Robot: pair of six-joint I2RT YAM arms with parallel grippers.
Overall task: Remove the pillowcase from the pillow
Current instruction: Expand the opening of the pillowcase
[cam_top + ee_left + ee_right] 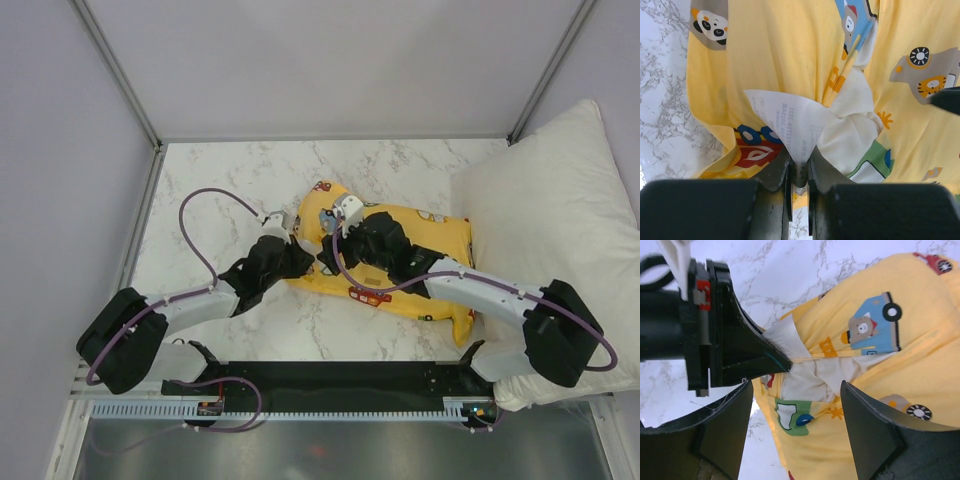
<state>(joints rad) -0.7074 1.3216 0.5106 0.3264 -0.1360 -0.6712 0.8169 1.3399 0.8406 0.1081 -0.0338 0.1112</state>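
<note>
Left gripper (799, 165): jaws pressed together on a white label (790, 120) with faint print, at the pillowcase's left end.
Pillow (850, 135): plain cream, a crumpled bit bulging out of the case opening just right of the label; the rest is hidden inside.
Pillowcase (440, 235): bright yellow with cartoon vehicles and animal drivers. It is wrinkled and lies mid-table on the marble table (230, 180), slanting near and to the right.
Right gripper (796, 385): jaws spread wide, hovering over the opening, holding nothing.
Large white pillow (560, 200): at the right edge, just beside the case's right end.
</note>
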